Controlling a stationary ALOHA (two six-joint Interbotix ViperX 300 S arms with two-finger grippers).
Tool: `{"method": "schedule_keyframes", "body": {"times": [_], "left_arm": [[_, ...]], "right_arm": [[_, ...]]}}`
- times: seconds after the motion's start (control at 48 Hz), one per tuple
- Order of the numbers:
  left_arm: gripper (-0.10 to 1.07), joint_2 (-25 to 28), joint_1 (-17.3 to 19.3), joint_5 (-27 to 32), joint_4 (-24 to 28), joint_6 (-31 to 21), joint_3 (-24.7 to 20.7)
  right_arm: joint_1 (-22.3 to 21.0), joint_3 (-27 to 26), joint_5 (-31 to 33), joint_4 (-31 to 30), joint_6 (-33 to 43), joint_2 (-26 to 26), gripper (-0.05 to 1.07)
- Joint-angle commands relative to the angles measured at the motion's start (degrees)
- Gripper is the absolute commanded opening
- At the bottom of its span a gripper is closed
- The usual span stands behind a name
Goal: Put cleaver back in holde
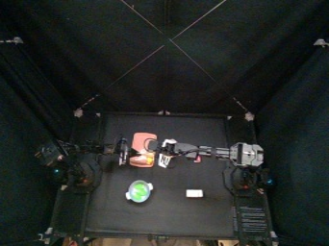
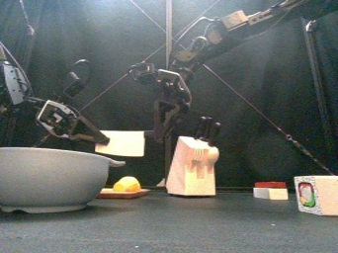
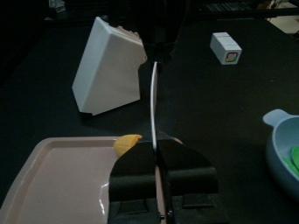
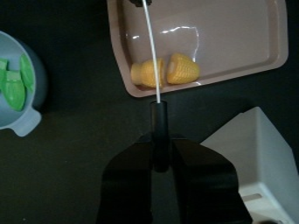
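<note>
- The cleaver is up off the counter, held level in the air beside the holder and above the salmon board.
- The left tool is pressed together on the far end of the whitish blade. The right tool is clamped on the dark handle, so both arms have it at once.
- The cleaver's long axis runs from one tool straight to the other and passes alongside the holder. The handle end is nearer the holder, and the blade points away from it over the board.
- The right arm is the nearer to the holder. My judgement is that the blade must be freed by the left tool and tipped downward before it can enter a slot.
- A dark shape on top of the holder in the front view may be another handle.
- The board, just beside the holder, carries 2 yellow pieces.
- The blue-grey dish, well apart from the holder, holds green pieces.
- A small white block stands alone, also away from the holder.
</note>
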Motion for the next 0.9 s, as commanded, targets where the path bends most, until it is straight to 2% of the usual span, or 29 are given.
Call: {"method": "schedule_keyframes", "body": {"times": [0.0,0.146,0.354,0.438,0.604,0.688,0.875], "left_arm": [[0.25,-1.32,-2.81,-0.79,-0.88,-0.09,-1.93],[0.39,-2.72,-3.78,-0.88,-3.60,-0.18,-1.85],[0.72,-6.77,-6.68,-0.88,-6.68,-0.18,-1.14],[0.80,-9.49,-7.65,-0.88,-8.79,-0.26,-0.53],[0.83,-16.26,-8.53,-0.70,-17.05,0.09,2.29],[0.83,-18.81,-8.88,-0.70,-19.42,0.26,3.78],[0.83,-22.59,-8.70,2.29,-19.95,0.53,6.77]], "right_arm": [[0.35,-1.67,-4.57,1.85,-0.18,-3.08,0.43],[0.79,-0.26,-5.63,6.24,0.09,-4.48,0.43],[2.29,2.99,-9.76,14.24,-0.09,-6.94,0.43],[2.55,4.83,-9.76,16.52,0.09,-8.26,0.43],[3.25,9.23,-9.93,23.82,0.09,-12.22,0.43],[3.25,11.07,-9.93,28.21,0.18,-13.89,0.43],[2.99,13.89,-10.02,36.83,0.26,-17.23,0.43]]}}
